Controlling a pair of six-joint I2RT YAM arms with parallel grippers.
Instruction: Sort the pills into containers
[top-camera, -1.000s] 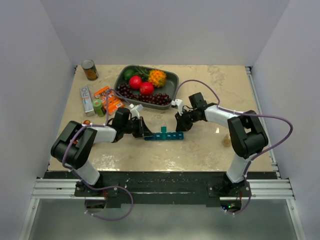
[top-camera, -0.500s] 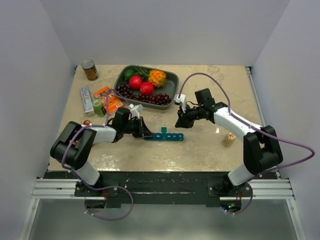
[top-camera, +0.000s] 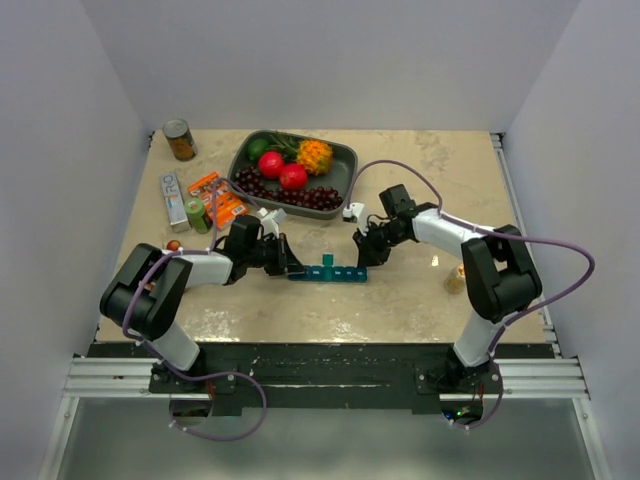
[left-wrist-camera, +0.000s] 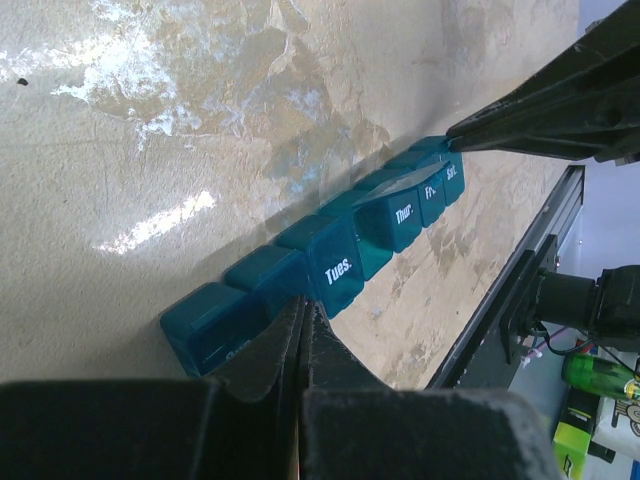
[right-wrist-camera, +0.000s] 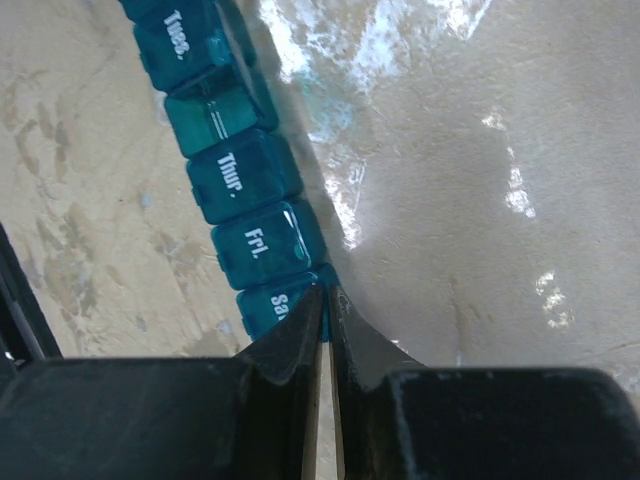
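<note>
Strip of containers (top-camera: 345, 272): left end effector (left-wrist-camera: 303, 306), right end effector (right-wrist-camera: 322, 293) pressed together at opposite ends.

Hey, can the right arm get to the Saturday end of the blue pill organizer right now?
Probably yes: the right gripper, shut, sits right at the Sat compartment with nothing between, and the left gripper is at the other end of the pill organizer.

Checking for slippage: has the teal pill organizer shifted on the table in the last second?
No. The pill organizer lies where it did, with the same gap below the fruit tray.
</note>
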